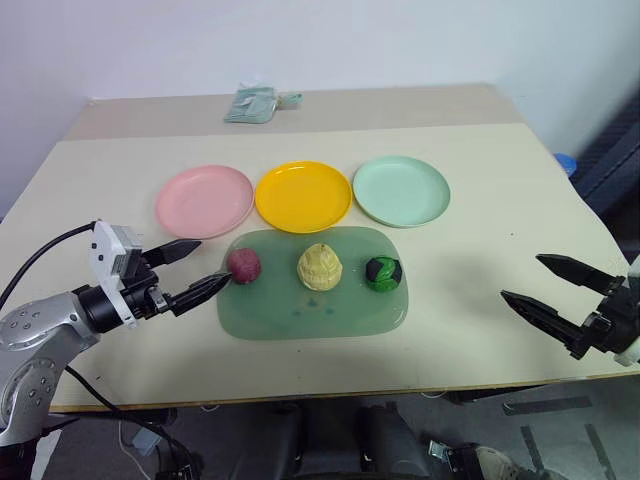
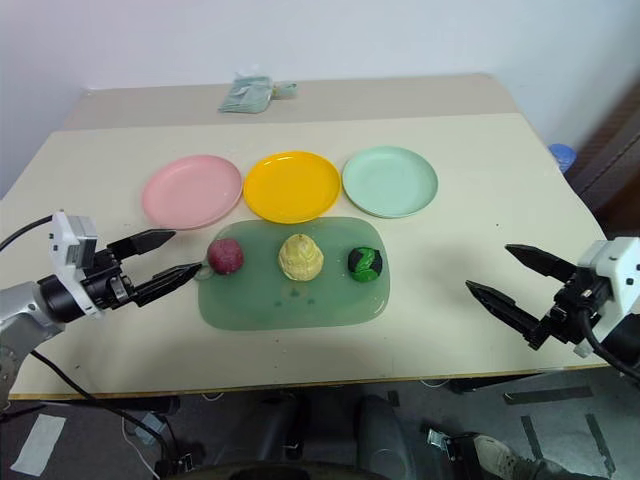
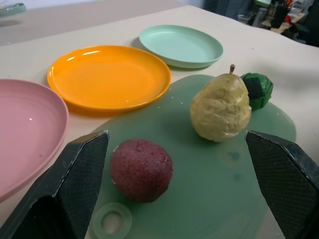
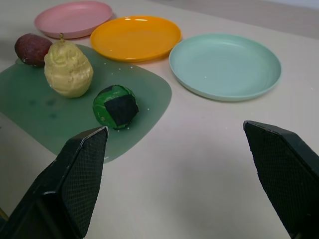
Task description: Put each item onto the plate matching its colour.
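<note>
Left tool gaping beside maroon ball; I'm judging it light, round, rollable, pinching across its middle.

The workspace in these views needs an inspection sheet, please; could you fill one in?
Surface: beige table, translucent green mat near its front.
Job's things: maroon ball, yellow pear and green ball on the mat; pink plate, yellow plate and mint plate bare behind it.
Clutter: folded green packet at the far edge.
Grippers: left tool open beside the maroon ball; right tool open, apart from everything.
Cables: black cable on the left arm.
Surroundings: pale wall.
</note>
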### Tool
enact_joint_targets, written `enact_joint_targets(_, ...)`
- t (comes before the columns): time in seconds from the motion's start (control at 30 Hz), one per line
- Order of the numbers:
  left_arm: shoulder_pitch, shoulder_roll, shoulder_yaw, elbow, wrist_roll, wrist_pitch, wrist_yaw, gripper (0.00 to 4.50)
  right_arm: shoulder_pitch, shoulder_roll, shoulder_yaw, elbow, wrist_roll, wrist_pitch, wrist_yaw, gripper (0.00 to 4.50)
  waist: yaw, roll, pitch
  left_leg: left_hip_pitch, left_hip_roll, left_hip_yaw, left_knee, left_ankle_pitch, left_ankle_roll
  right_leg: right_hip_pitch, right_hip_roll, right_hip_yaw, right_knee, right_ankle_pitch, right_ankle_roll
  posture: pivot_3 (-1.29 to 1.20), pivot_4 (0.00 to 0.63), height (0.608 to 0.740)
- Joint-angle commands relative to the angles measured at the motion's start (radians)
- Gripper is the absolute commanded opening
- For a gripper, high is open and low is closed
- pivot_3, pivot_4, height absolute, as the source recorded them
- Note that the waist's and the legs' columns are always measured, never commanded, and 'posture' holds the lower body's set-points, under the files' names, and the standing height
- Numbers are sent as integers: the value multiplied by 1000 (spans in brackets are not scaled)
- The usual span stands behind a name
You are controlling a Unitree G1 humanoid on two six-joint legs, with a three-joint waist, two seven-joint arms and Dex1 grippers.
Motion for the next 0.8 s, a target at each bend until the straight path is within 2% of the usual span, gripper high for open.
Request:
enact_joint_targets(0.03,-14,20,42,-40,-19,7,-1,4500,-30,-27,-19,-24,28,10,1,4455,0,0,0,0,0,0,0,0,0,0,0,0,0,0,0,0,150,740)
enact_joint_targets(0.3,-10,-19,25,-66,13,-16,53,4500,-138,-45,49,-76,61,75,-75,4455,1,0,0,-1,0,0,0,0,1,-1,0,0,0,0,0,0,150,740)
enact_joint_targets(0.4,-22,-35,-1,-65,59,-36,84,4500,-225,-53,90,-62,92,93,-97,4455,1,0,0,-1,0,0,0,1,1,-1,0,0,0,0,0,0,150,740)
enact_joint_targets(0.63,-94,-105,-93,-66,101,17,202,4500,-449,-94,320,10,66,78,8,4455,0,-1,1,-1,0,0,3,1,1,-1,0,-1,0,1,0,0,150,740)
enact_joint_targets(0.8,-185,-137,-173,-18,133,73,267,4500,-670,-92,544,154,-15,65,134,4455,0,-1,1,-2,0,0,6,1,1,0,1,-2,1,3,3,0,150,740)
